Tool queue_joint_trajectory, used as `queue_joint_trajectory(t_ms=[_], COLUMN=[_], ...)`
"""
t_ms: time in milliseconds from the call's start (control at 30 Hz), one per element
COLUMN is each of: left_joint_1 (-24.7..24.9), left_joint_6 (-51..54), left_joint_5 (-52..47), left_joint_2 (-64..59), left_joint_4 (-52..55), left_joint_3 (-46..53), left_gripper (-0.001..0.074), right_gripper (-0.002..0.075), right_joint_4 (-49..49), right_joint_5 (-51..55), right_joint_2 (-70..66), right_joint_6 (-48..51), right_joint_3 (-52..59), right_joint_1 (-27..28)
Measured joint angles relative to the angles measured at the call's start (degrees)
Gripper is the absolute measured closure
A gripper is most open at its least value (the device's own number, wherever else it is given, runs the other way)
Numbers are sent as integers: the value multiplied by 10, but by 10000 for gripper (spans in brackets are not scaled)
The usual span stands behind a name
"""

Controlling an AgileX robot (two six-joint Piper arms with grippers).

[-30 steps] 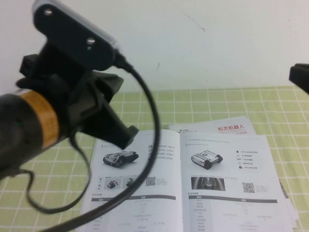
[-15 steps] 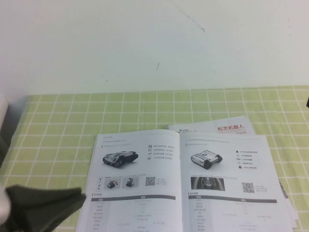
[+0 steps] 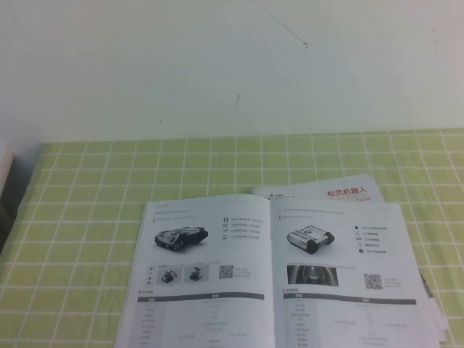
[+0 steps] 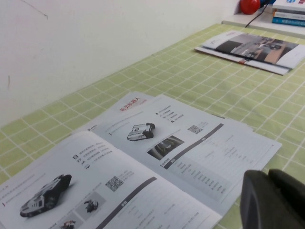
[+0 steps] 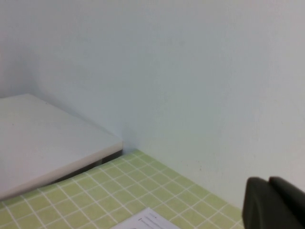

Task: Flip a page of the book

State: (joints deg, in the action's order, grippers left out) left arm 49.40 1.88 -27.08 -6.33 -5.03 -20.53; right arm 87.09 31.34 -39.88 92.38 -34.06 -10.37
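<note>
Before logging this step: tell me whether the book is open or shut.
Open. The book lies spread flat, both pages face up either side of its centre fold. The left gripper and right gripper are clear of it.

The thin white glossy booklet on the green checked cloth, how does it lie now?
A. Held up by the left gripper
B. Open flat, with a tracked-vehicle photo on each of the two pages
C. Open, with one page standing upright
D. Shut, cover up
B: in the high view the thin white glossy booklet lies open and flat on the green checked cloth, one tracked-vehicle photo per page; neither gripper shows there, and the left gripper and right gripper touch nothing.
</note>
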Motion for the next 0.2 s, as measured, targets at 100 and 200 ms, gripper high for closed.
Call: queue_joint_trajectory(t_ms=[100,200], left_joint_1=[0,0], left_joint_6=[0,0], left_joint_5=[-2,-7], left_joint_2=[8,9], left_joint_4=[-1,-2], left_joint_3=[14,24], left_gripper=[738,738], right_gripper=[728,728], right_joint_4=[0,1], right_joint_5=[-6,-17], right_joint_2=[0,0], right_joint_6=[0,0], right_joint_3=[0,0], right_joint_1=[0,0])
